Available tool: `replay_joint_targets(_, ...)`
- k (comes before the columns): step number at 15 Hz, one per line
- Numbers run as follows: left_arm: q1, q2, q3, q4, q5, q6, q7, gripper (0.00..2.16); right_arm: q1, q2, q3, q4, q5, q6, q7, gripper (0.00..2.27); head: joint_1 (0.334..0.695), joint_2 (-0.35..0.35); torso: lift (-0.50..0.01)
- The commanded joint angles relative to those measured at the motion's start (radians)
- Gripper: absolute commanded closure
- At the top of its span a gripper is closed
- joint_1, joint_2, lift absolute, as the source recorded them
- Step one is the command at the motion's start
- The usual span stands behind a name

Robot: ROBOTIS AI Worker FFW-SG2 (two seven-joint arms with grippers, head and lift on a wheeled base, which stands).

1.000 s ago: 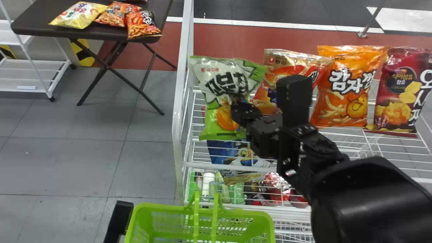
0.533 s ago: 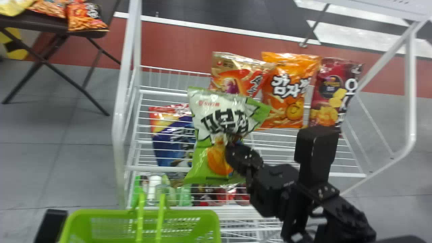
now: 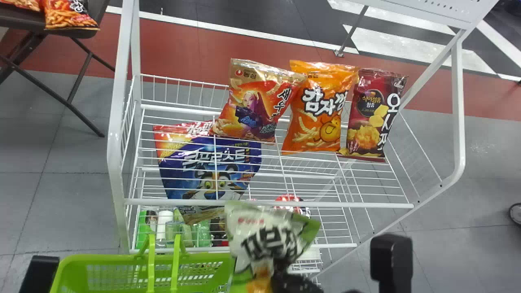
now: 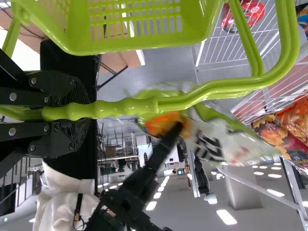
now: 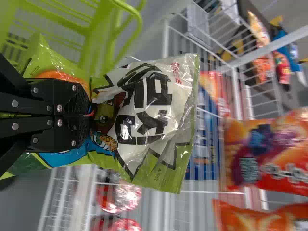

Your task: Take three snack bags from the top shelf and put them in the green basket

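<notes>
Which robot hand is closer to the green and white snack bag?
Right. The right gripper is pinching the snack bag, while the left gripper holds the handle of the green basket, apart from the bag.

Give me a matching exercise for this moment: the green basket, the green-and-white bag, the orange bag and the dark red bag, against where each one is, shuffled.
Things
1. green basket
2. green-and-white bag
3. orange bag
4. dark red bag

Places
A. middle of the row on the top shelf
B. pinched in the right gripper
C. right end of that row in the head view
D. hanging by its handle from the left gripper

Pairs: 1-D, 2-B, 3-A, 4-C
</notes>
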Motion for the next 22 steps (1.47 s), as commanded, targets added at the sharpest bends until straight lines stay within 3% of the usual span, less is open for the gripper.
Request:
replay_joint_targets(1,-0.005,0.0,-0.009,0.002,-0.001,0.004,0.008,1.55,0.025,-0.001,0.034,0.031,0.003,0.061,0.011,2.25,0.695,-0.35,-0.028)
replay_joint_targets(5,-0.007,0.003,-0.016,-0.004,-0.001,0.004,0.008,1.55,0.024,-0.012,0.119,0.091,0.006,0.082,0.041,2.25,0.695,-0.35,-0.028)
replay_joint_targets(10,-0.01,0.006,-0.024,-0.007,-0.001,0.004,0.007,1.55,-0.03,-0.015,0.18,0.166,0.021,0.076,0.024,2.24,0.695,-0.35,-0.028)
replay_joint_targets(13,-0.013,0.007,-0.027,-0.007,-0.001,0.004,0.007,1.55,-0.064,-0.015,0.18,0.226,0.049,0.009,0.017,1.81,0.695,-0.35,-0.028)
replay_joint_targets(14,-0.013,0.007,-0.027,-0.007,-0.001,0.004,0.007,1.55,-0.073,-0.017,0.177,0.247,0.049,-0.031,0.018,1.38,0.695,-0.35,-0.028)
replay_joint_targets(15,-0.013,0.007,-0.029,-0.007,-0.001,0.004,0.007,1.55,-0.082,-0.017,0.177,0.261,0.051,-0.053,0.024,0.62,0.695,-0.35,-0.028)
replay_joint_targets(16,-0.013,0.007,-0.03,-0.007,-0.001,0.004,0.007,1.55,-0.084,-0.018,0.177,0.273,0.052,-0.086,0.029,0.04,0.695,-0.35,-0.028)
replay_joint_targets(22,-0.019,0.007,-0.047,-0.007,-0.001,0.004,0.022,1.55,-0.088,-0.018,0.151,0.281,0.032,-0.126,0.133,0.05,0.695,-0.35,-0.028)
